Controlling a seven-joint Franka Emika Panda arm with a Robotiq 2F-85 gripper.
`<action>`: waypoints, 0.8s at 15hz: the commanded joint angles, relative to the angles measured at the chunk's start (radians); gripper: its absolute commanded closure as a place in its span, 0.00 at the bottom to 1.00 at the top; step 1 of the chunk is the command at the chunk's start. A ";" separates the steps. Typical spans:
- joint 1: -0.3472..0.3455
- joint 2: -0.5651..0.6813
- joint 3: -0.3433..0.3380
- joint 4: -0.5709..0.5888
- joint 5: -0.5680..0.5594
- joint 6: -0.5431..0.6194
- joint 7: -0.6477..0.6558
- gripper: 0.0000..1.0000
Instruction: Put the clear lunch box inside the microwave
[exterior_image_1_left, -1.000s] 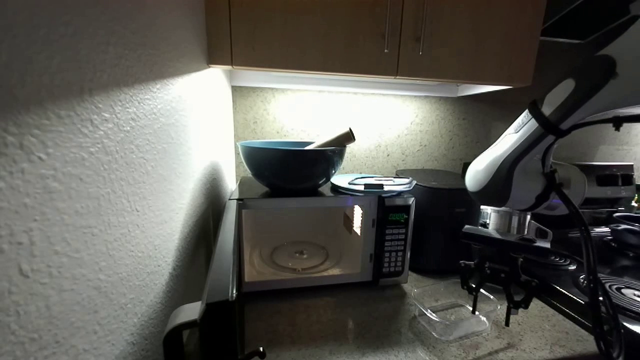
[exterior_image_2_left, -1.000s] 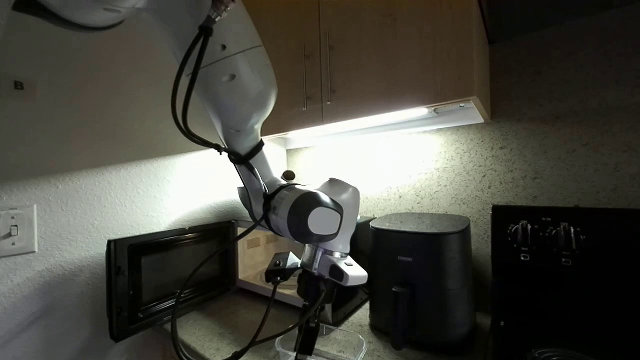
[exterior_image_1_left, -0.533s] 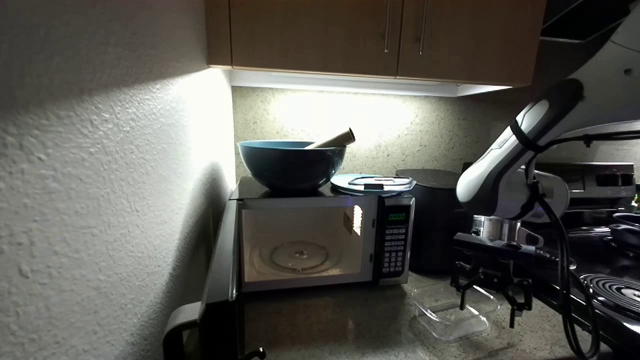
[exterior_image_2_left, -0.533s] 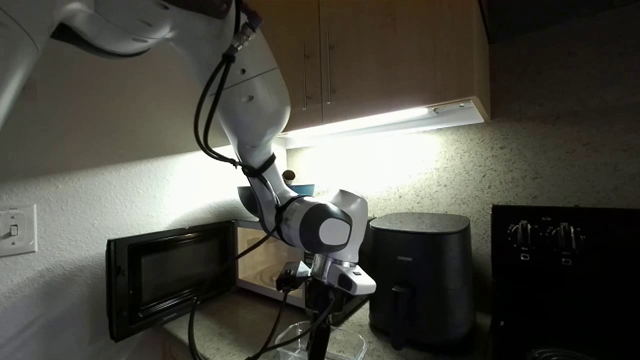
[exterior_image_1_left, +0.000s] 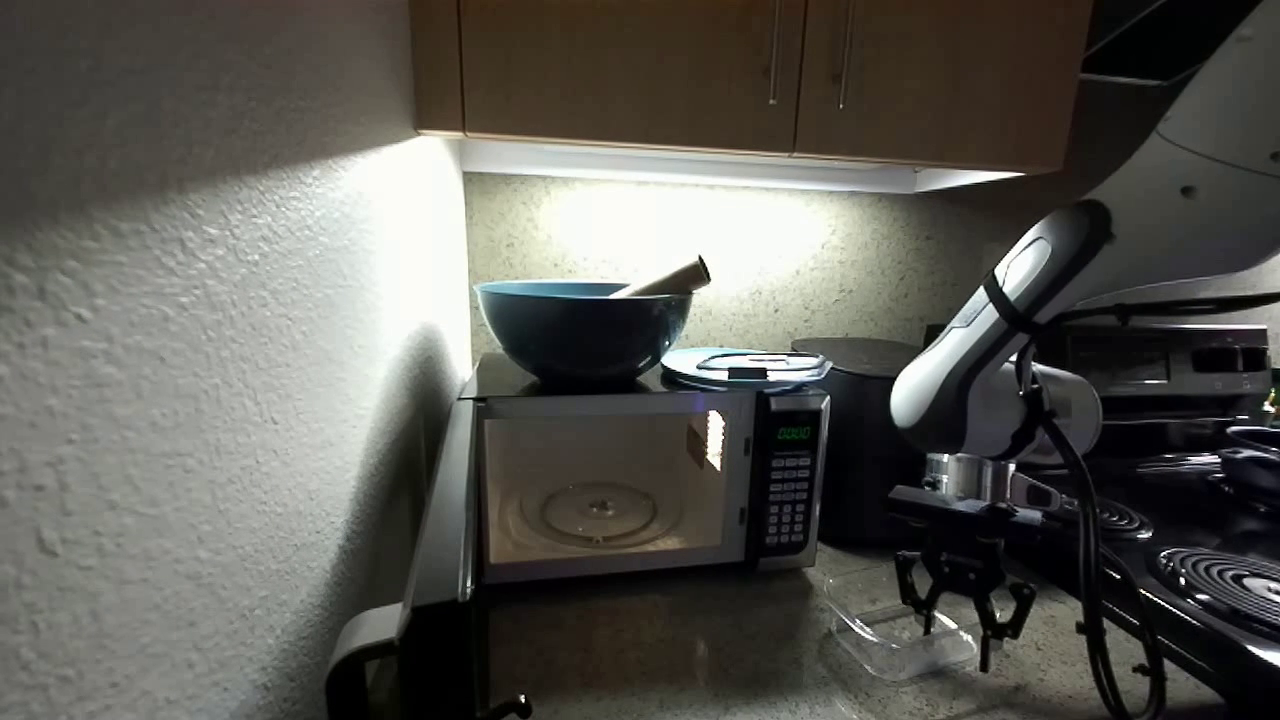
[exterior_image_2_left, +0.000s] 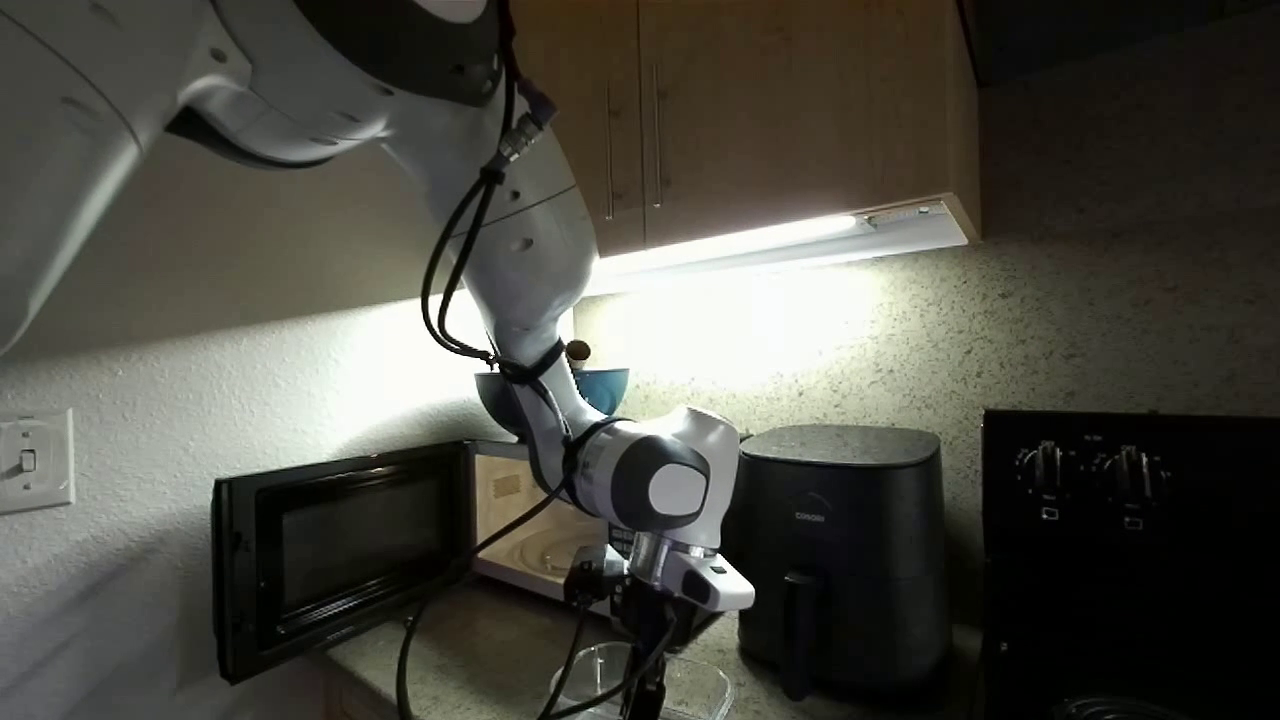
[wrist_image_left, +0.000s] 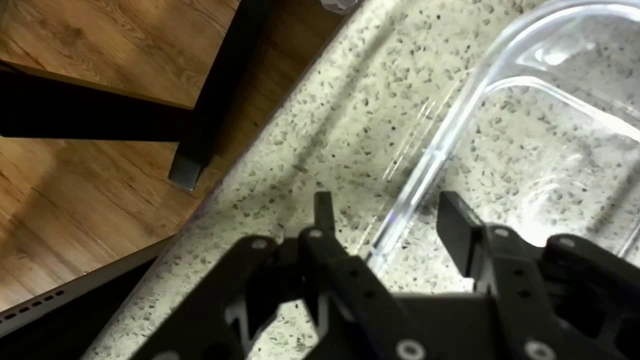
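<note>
The small, shallow, clear plastic rectangular lunch box (exterior_image_1_left: 888, 645) sits upright on the pale speckled countertop (wrist_image_left: 305, 142), outside the boxy silver-grey microwave oven (exterior_image_1_left: 620, 455) and, in an exterior view, in front of it towards the right. The black two-fingered gripper (wrist_image_left: 387, 216) points down over the lunch box with its fingers spread — in the wrist view one side of the lunch box runs through the gap, one fingertip over the inside, the other over the outside. Whether either touches the plastic, I cannot tell. The black, dark-glassed door (exterior_image_2_left: 345, 555) is swung wide, and a round glass turntable (exterior_image_1_left: 598, 512) shows inside. On top stand a large dark-blue bowl (exterior_image_1_left: 585, 338) with a brown tube (exterior_image_1_left: 668, 279) leaning in it and, just beside, a flat pale-blue round dish (exterior_image_1_left: 688, 367). A black air fryer (exterior_image_2_left: 850, 560) stands next to the microwave oven.
</note>
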 joint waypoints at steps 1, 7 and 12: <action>-0.009 0.019 0.011 0.030 0.010 -0.019 -0.005 0.72; 0.008 -0.006 0.017 0.006 -0.011 -0.004 -0.017 1.00; 0.051 -0.074 0.027 -0.074 -0.076 0.014 -0.058 0.98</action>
